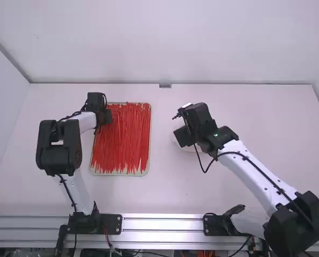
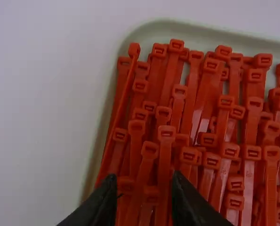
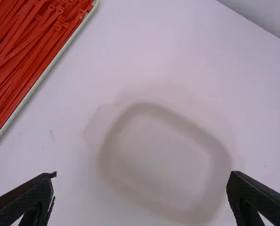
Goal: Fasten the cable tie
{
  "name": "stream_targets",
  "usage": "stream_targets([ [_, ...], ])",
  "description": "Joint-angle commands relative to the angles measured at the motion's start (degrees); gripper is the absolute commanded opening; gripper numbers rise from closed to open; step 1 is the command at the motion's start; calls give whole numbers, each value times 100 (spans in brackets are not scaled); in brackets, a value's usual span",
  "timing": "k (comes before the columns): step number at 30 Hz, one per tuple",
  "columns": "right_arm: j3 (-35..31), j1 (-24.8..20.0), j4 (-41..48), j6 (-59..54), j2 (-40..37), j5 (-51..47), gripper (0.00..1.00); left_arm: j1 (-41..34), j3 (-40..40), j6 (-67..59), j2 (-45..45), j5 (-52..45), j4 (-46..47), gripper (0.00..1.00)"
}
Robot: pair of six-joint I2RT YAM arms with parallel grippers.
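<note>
Pile of red cable ties [image 1: 121, 140] fills the tray [image 1: 119, 173], strands running lengthwise, heads bunched at the tray's far end [image 2: 196, 132]. All loose, none looped or fastened.

Left gripper [image 1: 97, 107] sits at the tray's far-left corner, down on the pile. Its fingers [image 2: 107, 197] are parted a little, with several tie strands lying between them. It is not clamped on any one tie.

White shallow dish [image 3: 158, 155] sits on the table [image 1: 256, 112] right of the tray, well apart from it, with nothing in it.

Right gripper [image 1: 185, 131] hangs over the dish with its jaws spread wide, holding nothing and touching nothing.
</note>
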State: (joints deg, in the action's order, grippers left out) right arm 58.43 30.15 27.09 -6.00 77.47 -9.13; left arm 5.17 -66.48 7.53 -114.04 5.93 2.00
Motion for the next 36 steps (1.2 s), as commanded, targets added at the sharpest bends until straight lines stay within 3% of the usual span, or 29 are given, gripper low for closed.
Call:
stream_targets([
  [1, 179, -17, -9, 17, 33, 7, 98, -31, -101, -90, -31, -59, -11, 27],
  [26, 179, -15, -9, 15, 33, 11, 98, -15, -101, -87, -31, -63, -52, 9],
  [36, 179, -15, -11, 17, 33, 9, 98, -13, -101, -31, -31, -61, -55, 17],
])
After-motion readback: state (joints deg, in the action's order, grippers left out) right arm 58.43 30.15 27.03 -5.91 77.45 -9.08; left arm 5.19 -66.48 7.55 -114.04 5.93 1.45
